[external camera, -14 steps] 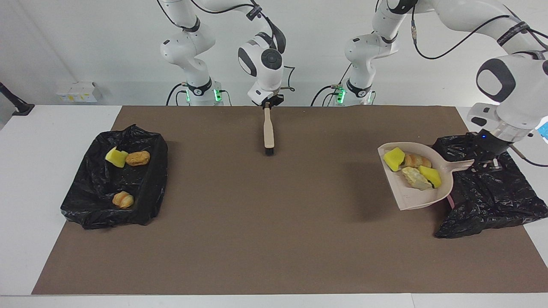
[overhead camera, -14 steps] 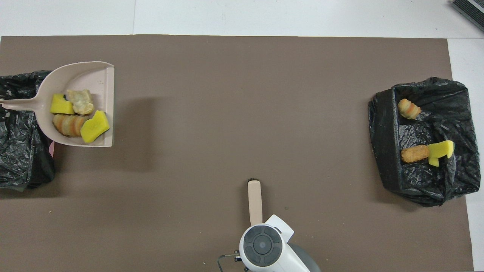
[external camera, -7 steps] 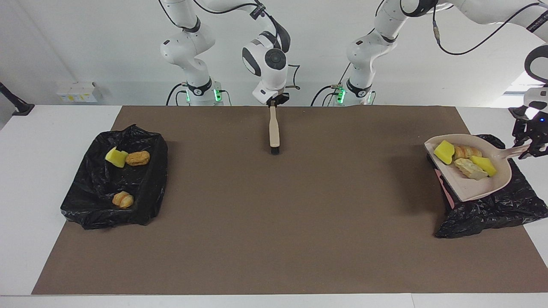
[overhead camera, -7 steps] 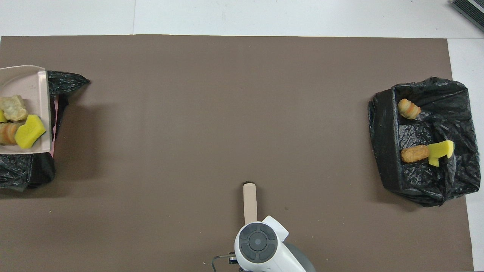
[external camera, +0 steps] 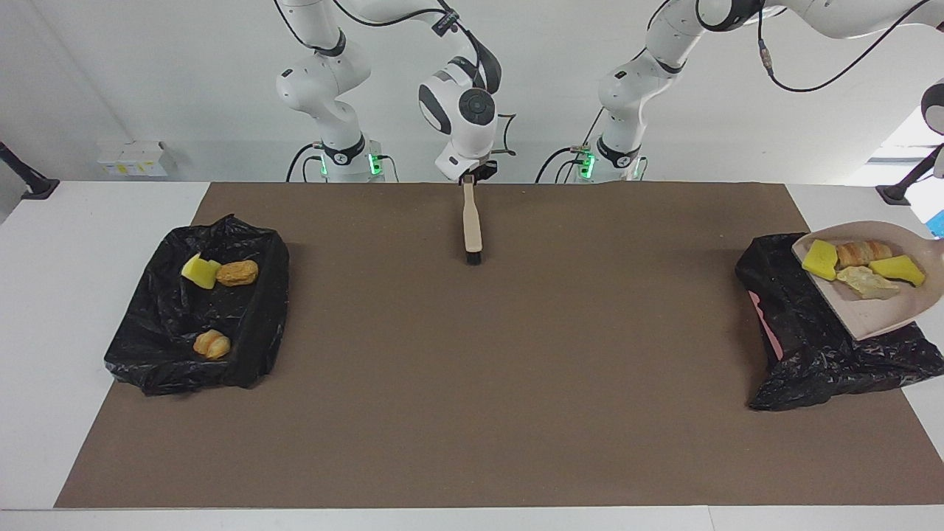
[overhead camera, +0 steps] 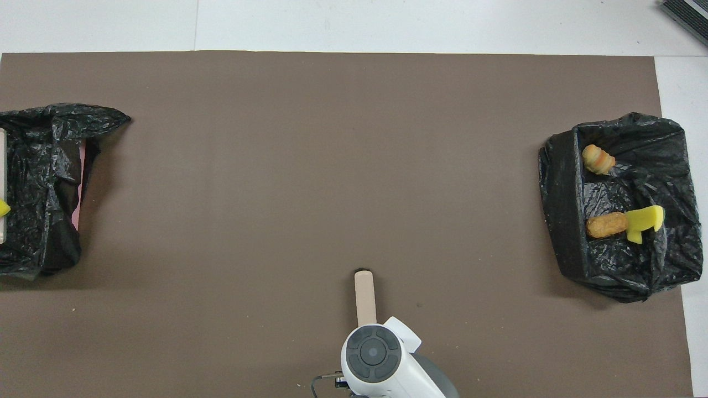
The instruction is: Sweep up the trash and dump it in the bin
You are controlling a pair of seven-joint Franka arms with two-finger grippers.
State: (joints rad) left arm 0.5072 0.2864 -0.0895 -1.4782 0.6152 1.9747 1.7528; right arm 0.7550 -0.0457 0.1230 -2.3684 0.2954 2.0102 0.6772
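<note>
Your dustpan (external camera: 877, 310) hangs over the black-bagged bin (external camera: 818, 346) at the left arm's end of the tabletop (external camera: 472, 383). Its flat lip points toward the middle of the tabletop, and its long axis runs along the tabletop's length, out past the edge of the facing view. Four pieces of the trash ride in it: a yellow sponge chunk (external camera: 819, 259) nearest the lip, an orange-brown bread piece (external camera: 861, 252) lying lengthwise on the robots' side, a pale crumbly lump (external camera: 868, 282), and a second yellow chunk (external camera: 897, 269) deeper in the pan.

You cannot see the left pincer in either view; it is clenched, and you cannot tell from here what it grips.

The other three scraps lie in the second bagged bin (external camera: 199, 317) at the right arm's end: a yellow chunk (external camera: 199, 271) touching a brown bread piece (external camera: 237, 273), and another bread piece (external camera: 212, 344) farther from the robots.

Your right pincer (external camera: 467, 179) sits at the robots' edge of the mat, at the top of the brush (external camera: 470, 225) handle. The brush runs straight away from the robots, bristles at its outer end on the mat. You cannot tell whether that pincer is gripping or has let go.
</note>
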